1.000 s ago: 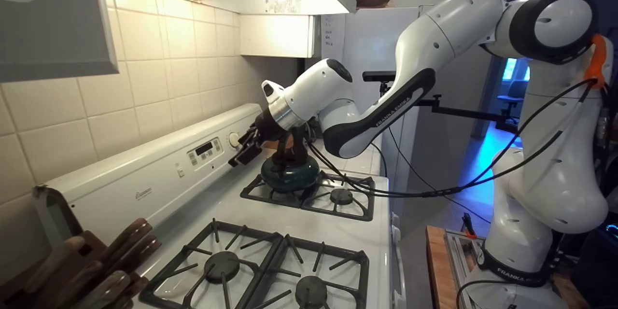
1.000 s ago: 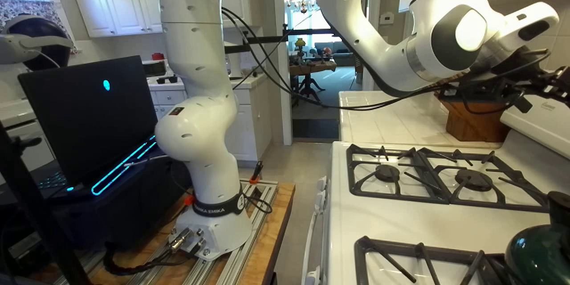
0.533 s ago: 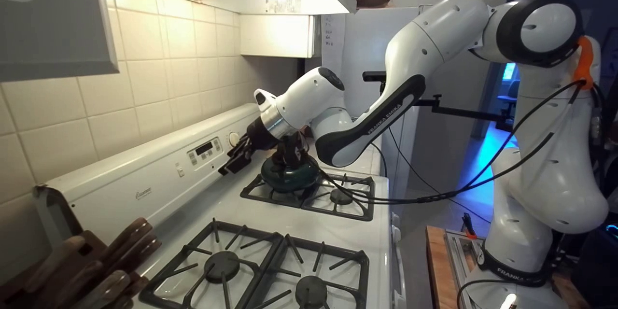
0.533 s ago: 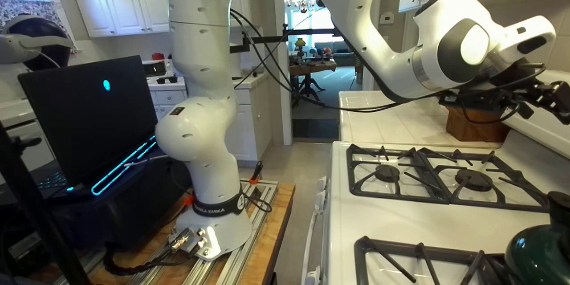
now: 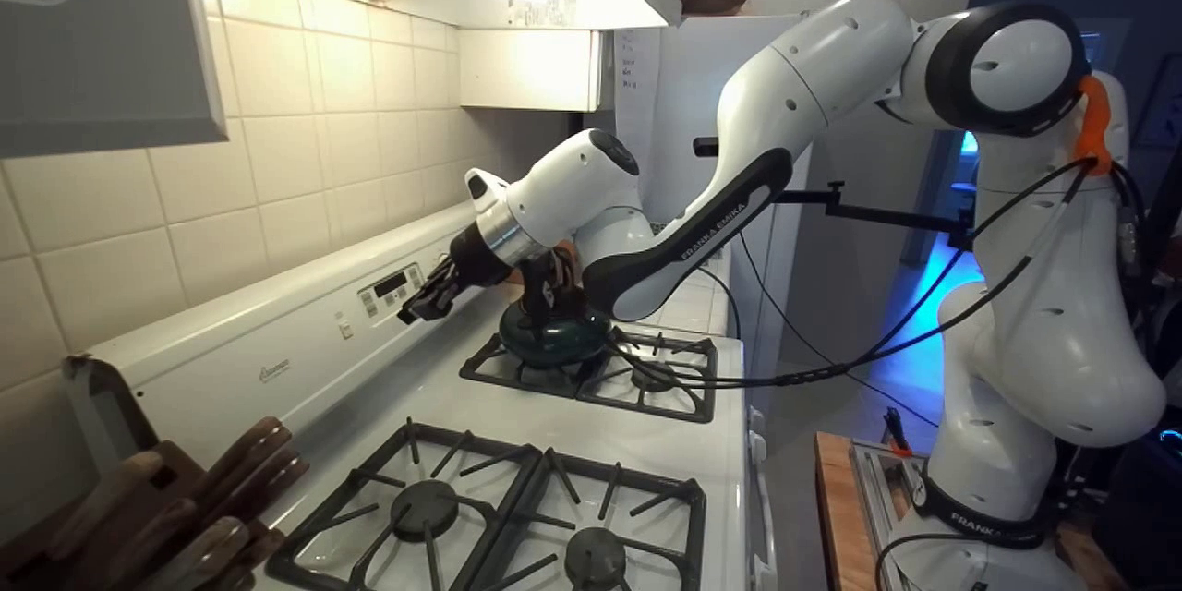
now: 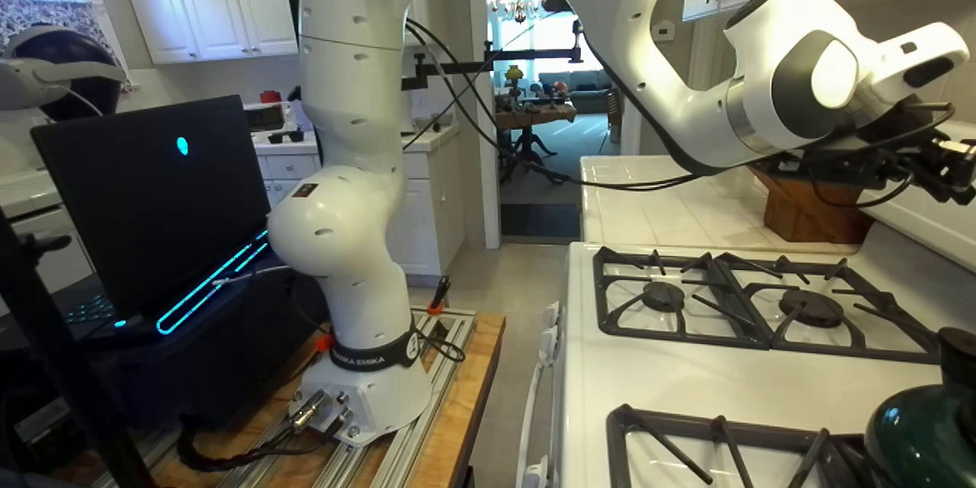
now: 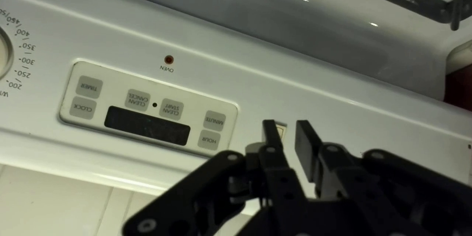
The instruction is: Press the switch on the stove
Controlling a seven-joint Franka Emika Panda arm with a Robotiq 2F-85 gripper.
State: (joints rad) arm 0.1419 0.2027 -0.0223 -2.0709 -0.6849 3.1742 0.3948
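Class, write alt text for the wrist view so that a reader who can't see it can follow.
Black gripper, slightly open, in front of a white stove control panel; a small pale switch shows partly in the gap between its fingers. Contact with it can't be judged. At picture left: a dark display, grey buttons and part of a dial, lettering upside down.

TIMER, CLOCK, CLEAN CANCEL, CLEAN START, MINUTE and HOUR are labelling the keypad. On the stove, OVEN is standing beside a light and 200 through 450 beside a knob. The arm and its base are bearing FRANKA EMIKA.
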